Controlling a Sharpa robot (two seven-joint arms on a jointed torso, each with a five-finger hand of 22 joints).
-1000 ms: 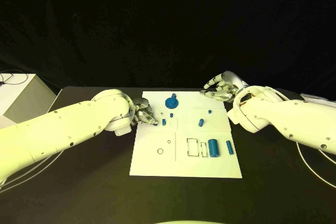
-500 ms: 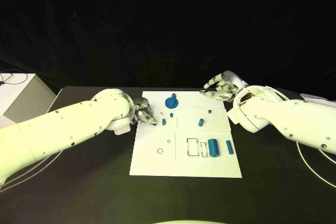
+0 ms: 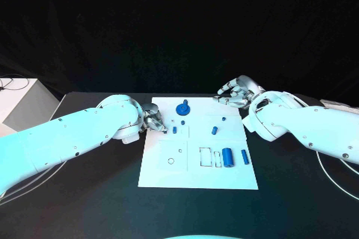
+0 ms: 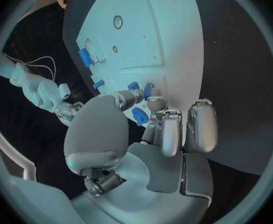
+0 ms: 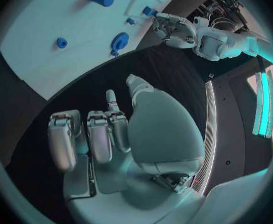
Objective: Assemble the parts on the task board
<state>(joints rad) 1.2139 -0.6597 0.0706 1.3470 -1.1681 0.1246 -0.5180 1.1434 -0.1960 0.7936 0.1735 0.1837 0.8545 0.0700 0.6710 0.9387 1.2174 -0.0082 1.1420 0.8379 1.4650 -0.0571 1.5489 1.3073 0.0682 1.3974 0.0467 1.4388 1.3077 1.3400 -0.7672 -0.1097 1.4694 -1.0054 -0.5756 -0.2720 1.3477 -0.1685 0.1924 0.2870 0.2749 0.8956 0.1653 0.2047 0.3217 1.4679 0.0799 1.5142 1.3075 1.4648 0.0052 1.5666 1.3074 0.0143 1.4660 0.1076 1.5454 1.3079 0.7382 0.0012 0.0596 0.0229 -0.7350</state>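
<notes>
Several blue parts (image 3: 227, 157) lie on the white task board (image 3: 198, 174) at the frame's centre, with the left hand (image 3: 154, 120) at its upper-left edge, fingers curled beside a small peg (image 3: 174, 129); whether it pinches anything I cannot tell. The right hand (image 3: 236, 95), upper right beyond the board's corner, is curled on nothing. Likely step: seating that peg; next needs careful alignment.

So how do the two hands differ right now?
The left hand sits over the task board's left edge, fingers down beside small blue parts. The right hand hangs off the board's far right corner, over the black table, nothing in it. Both have fingers curled.
</notes>
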